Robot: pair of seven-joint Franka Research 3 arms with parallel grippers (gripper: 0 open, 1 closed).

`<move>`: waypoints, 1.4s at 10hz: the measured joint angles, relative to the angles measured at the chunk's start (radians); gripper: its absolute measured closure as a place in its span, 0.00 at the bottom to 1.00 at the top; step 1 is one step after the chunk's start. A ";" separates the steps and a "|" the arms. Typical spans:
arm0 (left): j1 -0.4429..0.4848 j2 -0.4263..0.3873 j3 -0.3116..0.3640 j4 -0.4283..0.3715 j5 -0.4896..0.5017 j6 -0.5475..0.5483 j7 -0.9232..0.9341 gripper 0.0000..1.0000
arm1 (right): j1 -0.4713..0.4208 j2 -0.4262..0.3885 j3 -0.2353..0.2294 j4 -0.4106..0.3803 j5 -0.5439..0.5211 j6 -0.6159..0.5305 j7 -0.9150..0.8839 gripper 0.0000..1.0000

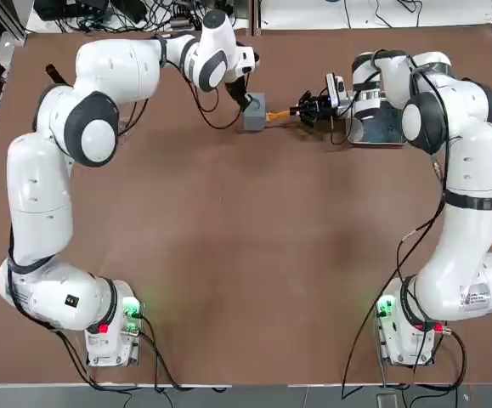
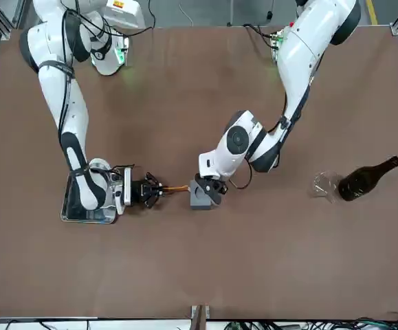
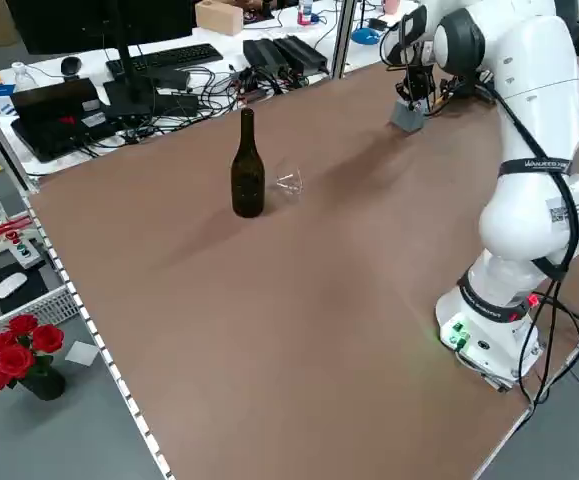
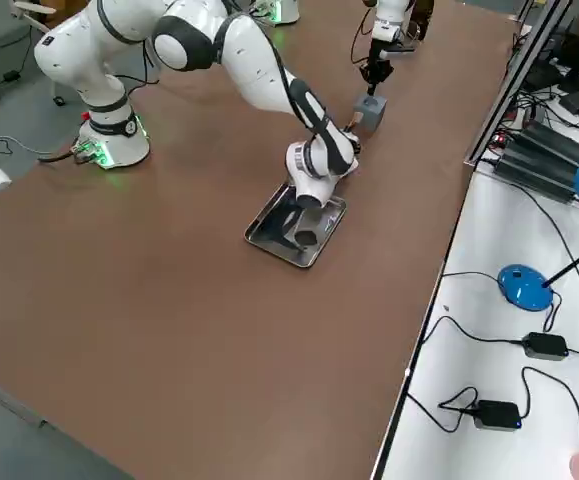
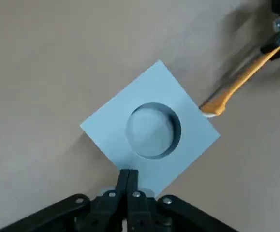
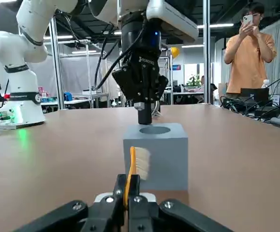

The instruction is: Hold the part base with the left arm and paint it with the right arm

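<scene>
The part base [image 1: 253, 111], a small grey cube with a round recess on top, stands on the brown table at the far middle. My left gripper [image 1: 245, 99] is shut, and its joined fingertips [image 5: 127, 175] press down on the cube's top face [image 5: 152, 130] near one corner. From the other side my right gripper [image 1: 311, 109] is shut on an orange-handled brush [image 1: 278, 114]. The brush's white bristles [image 6: 141, 162] lie against the cube's side face [image 6: 164, 159]. In the front view the cube [image 2: 200, 196] sits between the two grippers.
A flat metal tray [image 1: 390, 136] lies under the right arm's wrist. A dark bottle [image 3: 247, 165] stands upright with a small clear glass [image 3: 289, 183] beside it, off to the robot's left. A person [image 6: 253, 53] stands beyond the table.
</scene>
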 joint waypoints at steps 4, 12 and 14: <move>0.000 0.000 0.000 0.000 0.000 0.000 0.000 0.97 | -0.002 -0.001 -0.010 -0.016 -0.007 -0.036 -0.002 0.96; 0.000 0.000 0.000 0.000 0.000 0.000 0.000 0.97 | 0.013 -0.016 -0.039 -0.011 -0.013 0.016 -0.002 0.96; 0.000 0.000 0.000 0.000 0.000 0.000 0.000 0.97 | 0.013 -0.017 -0.037 0.002 -0.012 0.024 0.013 0.96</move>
